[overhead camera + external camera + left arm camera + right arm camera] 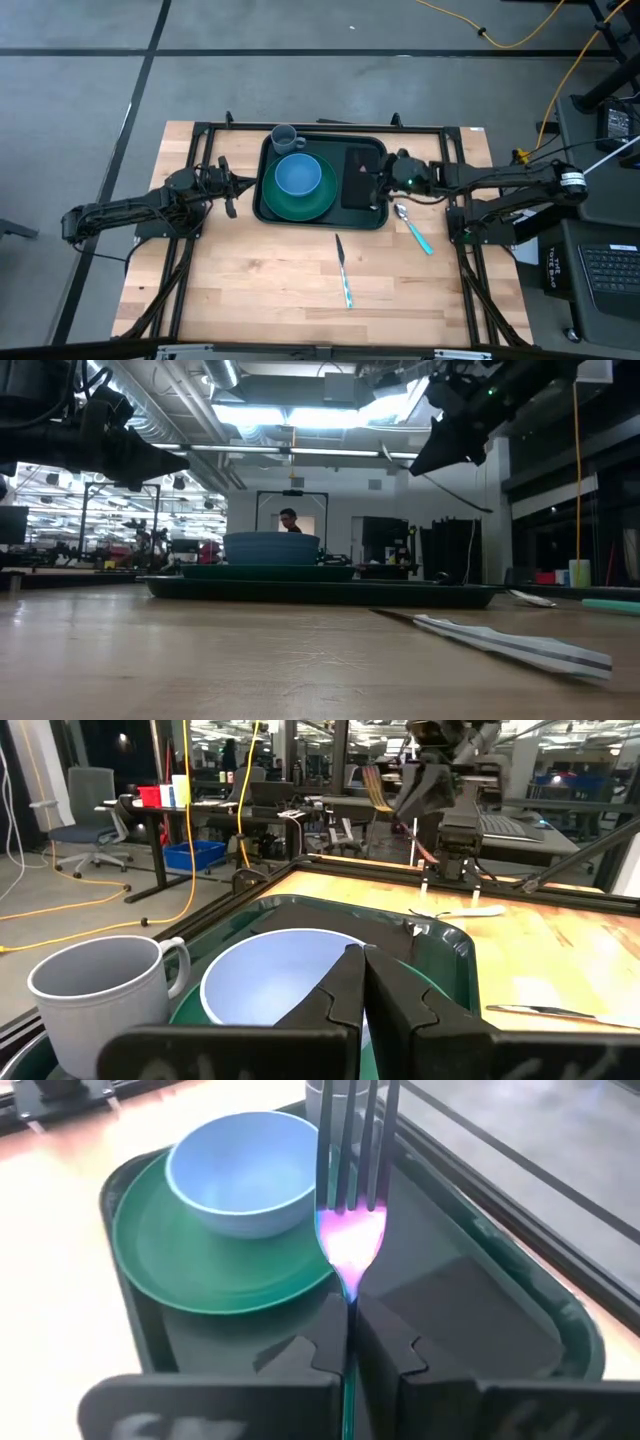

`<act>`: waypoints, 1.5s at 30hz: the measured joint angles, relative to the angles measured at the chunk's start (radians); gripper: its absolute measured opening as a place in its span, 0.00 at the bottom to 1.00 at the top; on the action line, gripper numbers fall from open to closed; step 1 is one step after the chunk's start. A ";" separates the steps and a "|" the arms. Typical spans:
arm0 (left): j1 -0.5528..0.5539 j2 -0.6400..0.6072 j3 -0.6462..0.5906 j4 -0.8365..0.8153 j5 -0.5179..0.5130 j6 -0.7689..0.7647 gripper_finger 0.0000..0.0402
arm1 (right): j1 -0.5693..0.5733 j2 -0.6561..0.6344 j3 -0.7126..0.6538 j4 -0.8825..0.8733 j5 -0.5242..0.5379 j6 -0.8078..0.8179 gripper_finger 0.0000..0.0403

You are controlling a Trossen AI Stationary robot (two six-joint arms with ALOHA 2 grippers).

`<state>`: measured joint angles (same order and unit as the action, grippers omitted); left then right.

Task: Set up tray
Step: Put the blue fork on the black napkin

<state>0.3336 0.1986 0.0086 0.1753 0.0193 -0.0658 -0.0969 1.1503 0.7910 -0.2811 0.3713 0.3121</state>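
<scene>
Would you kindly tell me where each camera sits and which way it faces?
High: overhead, straight down; both arms flank the dark green plastic tray.
Low: table height, level across the tray; arms overhead.
Left wrist: past the shut left claw at the pale blue bowl.
Right wrist: past the right claw holding a metal fork.
All share the tray.

dark green tray, blue bowl, black napkin

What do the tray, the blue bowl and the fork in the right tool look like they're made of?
Tray: probably plastic, dark green, slightly glossy, with a moulded raised rim and rounded corners.
Blue bowl: plastic or melamine by the look, pale matte blue with soft highlights; ceramic can't be ruled out.
Fork: head looks like polished metal, its tines dark grey and its base catching a pink glare, held in the right tool.
</scene>
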 joint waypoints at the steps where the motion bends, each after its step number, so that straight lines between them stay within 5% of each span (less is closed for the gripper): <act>1: 0.000 0.000 0.000 0.000 0.000 0.000 0.01 | 0.011 0.000 0.000 -0.001 0.002 0.001 0.04; 8: 0.000 0.000 0.000 0.000 0.000 0.000 0.01 | 0.059 0.001 -0.013 -0.024 0.084 0.025 0.04; 35: 0.000 0.000 0.000 0.000 0.000 0.000 0.01 | 0.111 0.090 -0.027 -0.028 0.133 0.308 0.04; 45: 0.000 0.000 0.000 0.000 0.000 0.000 0.01 | 0.109 0.169 0.126 -0.153 0.153 0.374 0.04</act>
<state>0.3336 0.1989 0.0086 0.1753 0.0196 -0.0662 0.0116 1.3192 0.9175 -0.4344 0.5243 0.6857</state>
